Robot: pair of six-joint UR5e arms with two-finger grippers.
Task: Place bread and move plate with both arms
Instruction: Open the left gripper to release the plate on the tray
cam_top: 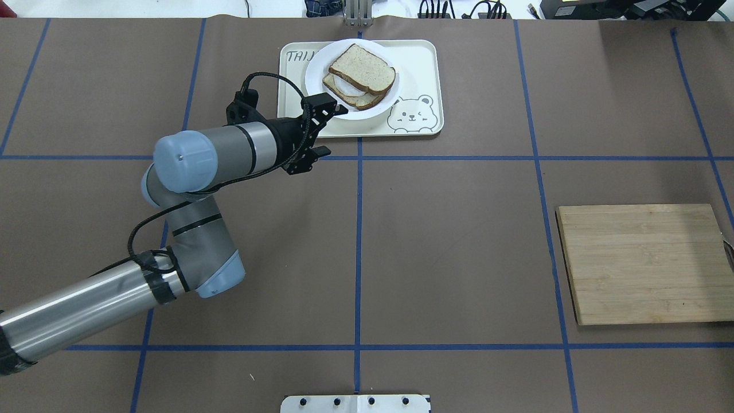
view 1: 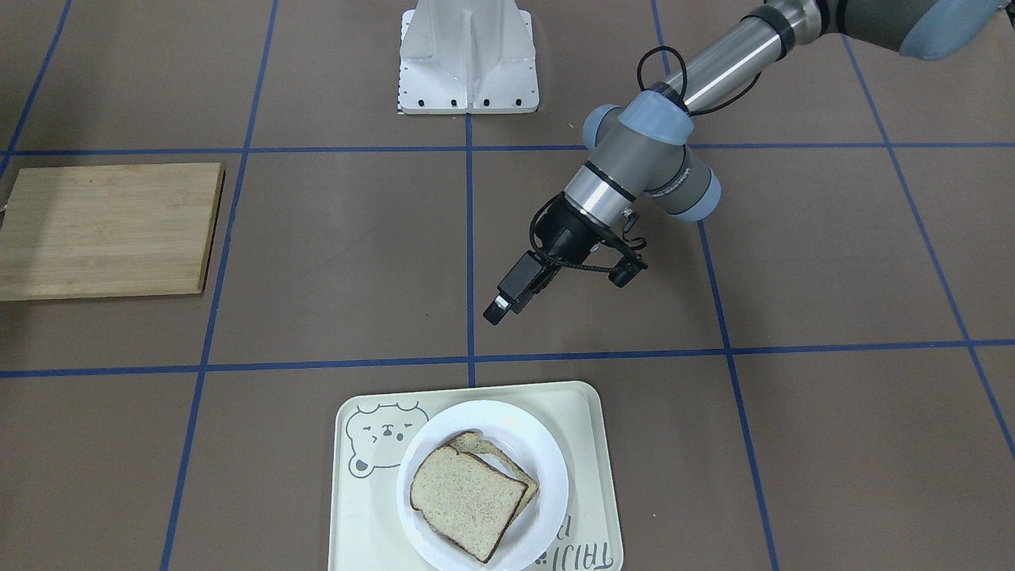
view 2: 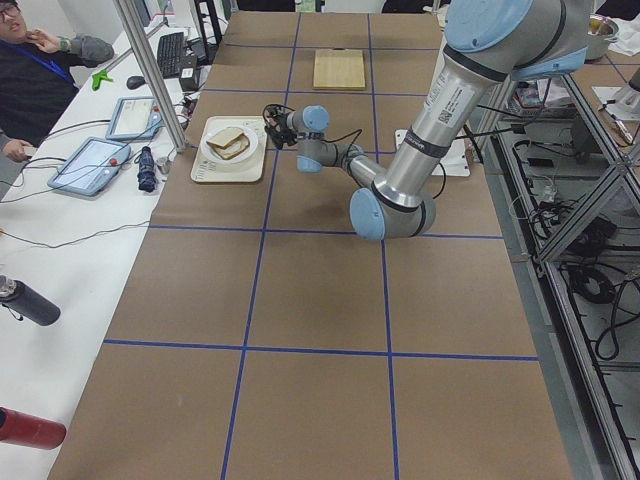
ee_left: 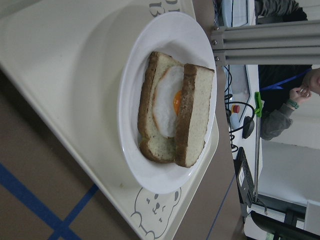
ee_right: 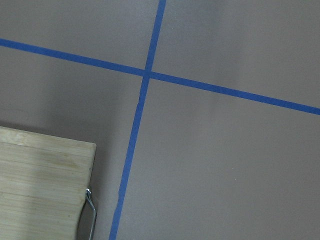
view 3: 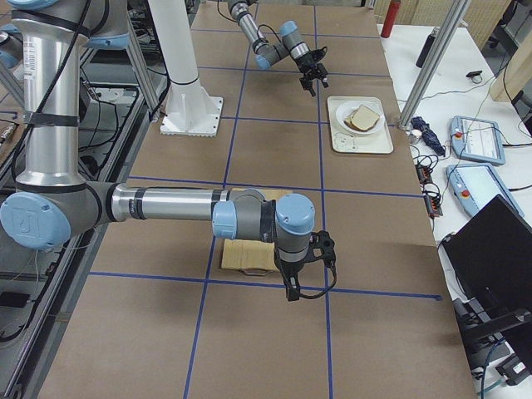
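The plain bread [cam_top: 362,69] lies slanted on top of an egg-topped slice on the white plate [cam_top: 312,80], which stands on the cream bear tray [cam_top: 424,63]. In the left wrist view the bread [ee_left: 195,115] covers half of the egg, and the plate [ee_left: 135,100] fills the middle. My left gripper [cam_top: 331,131] hangs above the table just short of the tray's near edge. It is open and holds nothing; it also shows as gripper [view 1: 501,305]. My right gripper [view 3: 293,291] hovers by the wooden board [view 3: 245,253]. It is open.
A wooden cutting board [cam_top: 645,264] lies on the robot's right, with a thin metal loop [ee_right: 90,210] at the middle of one edge. The white base stand [view 1: 468,59] sits at the robot's side. A person [view 2: 30,60] and tablets are beyond the table's far edge.
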